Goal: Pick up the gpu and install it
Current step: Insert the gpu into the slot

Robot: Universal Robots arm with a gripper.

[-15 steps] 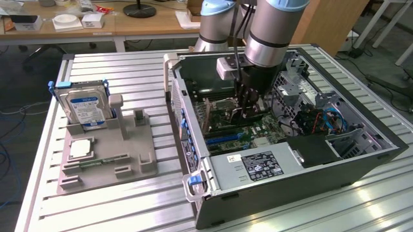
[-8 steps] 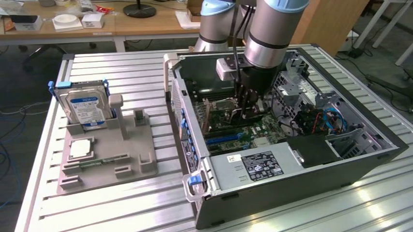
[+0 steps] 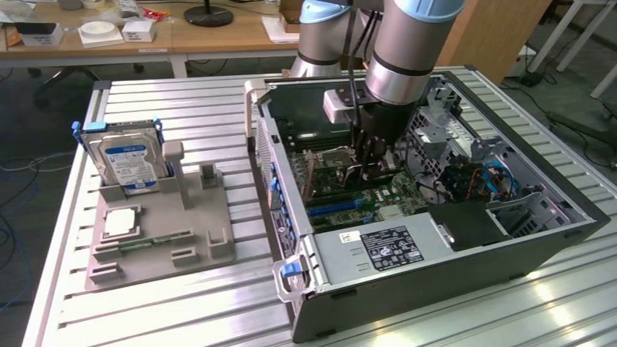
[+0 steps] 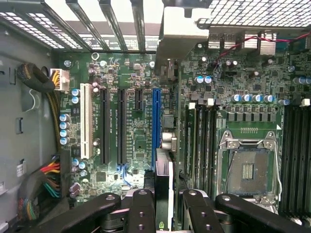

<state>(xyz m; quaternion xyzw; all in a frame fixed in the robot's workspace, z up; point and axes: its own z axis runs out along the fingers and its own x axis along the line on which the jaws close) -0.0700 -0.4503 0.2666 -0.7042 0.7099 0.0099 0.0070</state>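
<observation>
My gripper (image 3: 376,160) reaches down into the open computer case (image 3: 540,238), over the motherboard (image 3: 362,199). In the wrist view the gripper (image 4: 165,213) is shut on the gpu (image 4: 164,170), which shows edge-on as a thin dark card between the black fingers (image 4: 141,208). The card's silver bracket (image 4: 182,34) stands at its far end, by the case's rear slot openings. The gpu hangs just beside and above the long blue slot (image 4: 156,126), running parallel to it. I cannot tell whether its edge touches the slot.
Black slots (image 4: 112,126) and a white slot (image 4: 85,121) lie beside the blue one. The processor socket (image 4: 248,165) and memory slots (image 4: 201,141) are on the other side. On the table, a grey fixture (image 3: 159,238) holds a hard drive (image 3: 127,163). The power supply (image 3: 381,249) fills the case's near end.
</observation>
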